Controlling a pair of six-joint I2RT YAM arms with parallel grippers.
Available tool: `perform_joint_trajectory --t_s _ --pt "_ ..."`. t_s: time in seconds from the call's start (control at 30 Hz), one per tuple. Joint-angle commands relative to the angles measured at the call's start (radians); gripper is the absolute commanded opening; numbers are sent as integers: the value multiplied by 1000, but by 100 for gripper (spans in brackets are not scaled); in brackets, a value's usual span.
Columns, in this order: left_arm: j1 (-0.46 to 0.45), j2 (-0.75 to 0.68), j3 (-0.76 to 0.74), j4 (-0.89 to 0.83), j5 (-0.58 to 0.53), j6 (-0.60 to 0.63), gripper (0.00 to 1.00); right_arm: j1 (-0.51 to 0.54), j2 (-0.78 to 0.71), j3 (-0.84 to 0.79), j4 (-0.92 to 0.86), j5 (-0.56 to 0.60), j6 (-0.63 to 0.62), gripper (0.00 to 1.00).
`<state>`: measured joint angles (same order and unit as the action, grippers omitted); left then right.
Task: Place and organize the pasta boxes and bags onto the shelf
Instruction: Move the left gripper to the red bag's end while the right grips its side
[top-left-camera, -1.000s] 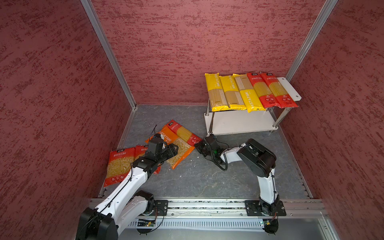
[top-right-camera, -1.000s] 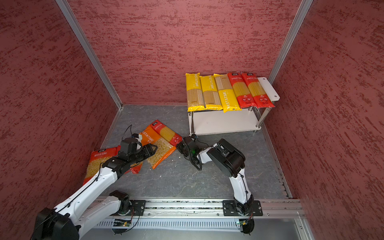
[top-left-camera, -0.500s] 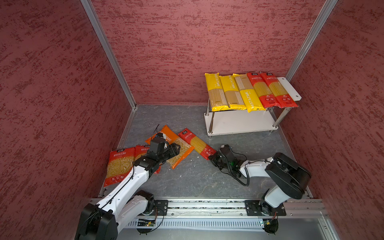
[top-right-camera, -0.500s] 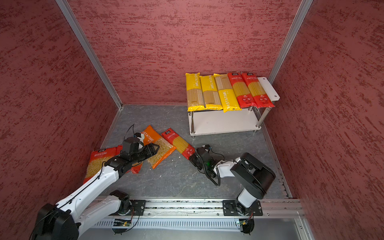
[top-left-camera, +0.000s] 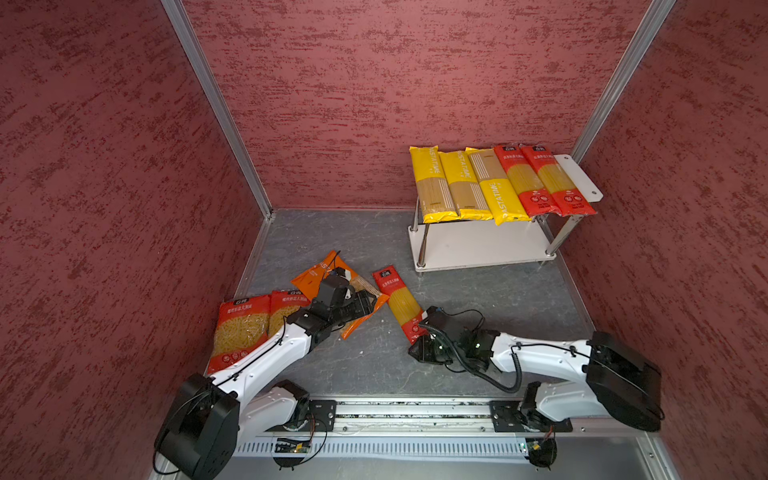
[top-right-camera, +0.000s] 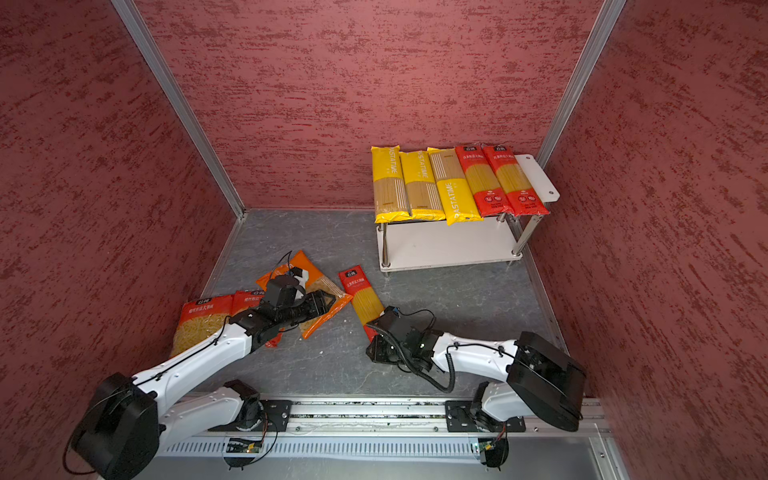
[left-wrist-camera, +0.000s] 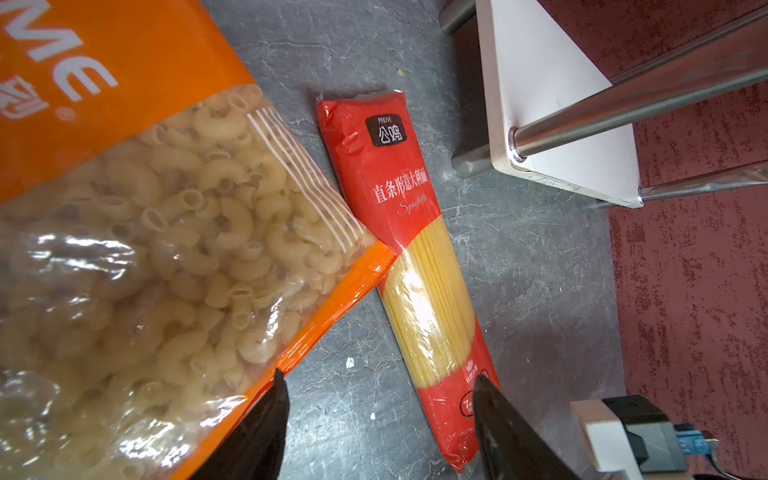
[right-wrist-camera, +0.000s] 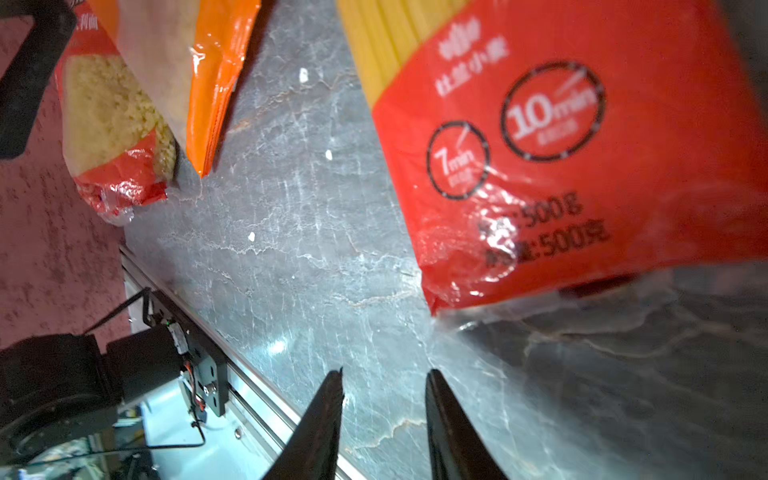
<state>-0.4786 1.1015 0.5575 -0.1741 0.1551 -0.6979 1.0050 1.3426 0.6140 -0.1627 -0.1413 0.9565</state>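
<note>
Shelf (top-left-camera: 478, 245) – white boards, chrome legs. Yellow spaghetti packs (top-left-camera: 463, 187) and red spaghetti packs (top-left-camera: 525, 183) have pale strands showing. Loose spaghetti pack (left-wrist-camera: 419, 266) is red with a black logo patch. Orange bag (left-wrist-camera: 124, 83) – thin white stripes across its clear window. Floor (top-left-camera: 478, 299) grey, pale-veined. Walls (top-left-camera: 374, 83) mottled maroon.

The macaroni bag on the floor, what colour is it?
The macaroni bag is orange with a clear window, best seen in the left wrist view.

We see glossy plastic on the red spaghetti pack (left-wrist-camera: 415, 249), shiny film on the orange macaroni bag (left-wrist-camera: 166, 249), polished chrome shelf legs (left-wrist-camera: 623, 104), smooth white shelf boards (left-wrist-camera: 552, 83), veined matt grey tabletop (left-wrist-camera: 519, 270), rough walls (top-left-camera: 374, 83)
</note>
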Motion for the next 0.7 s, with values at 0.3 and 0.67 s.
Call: perform_joint_trajectory --t_s 0.3,0.67 --pt "-189 101 34 110 -12 -76 70 -333 17 148 -169 -1 -388 50" --pt "-271 268 14 224 -53 -164 67 -427 254 164 51 -204 -402 52"
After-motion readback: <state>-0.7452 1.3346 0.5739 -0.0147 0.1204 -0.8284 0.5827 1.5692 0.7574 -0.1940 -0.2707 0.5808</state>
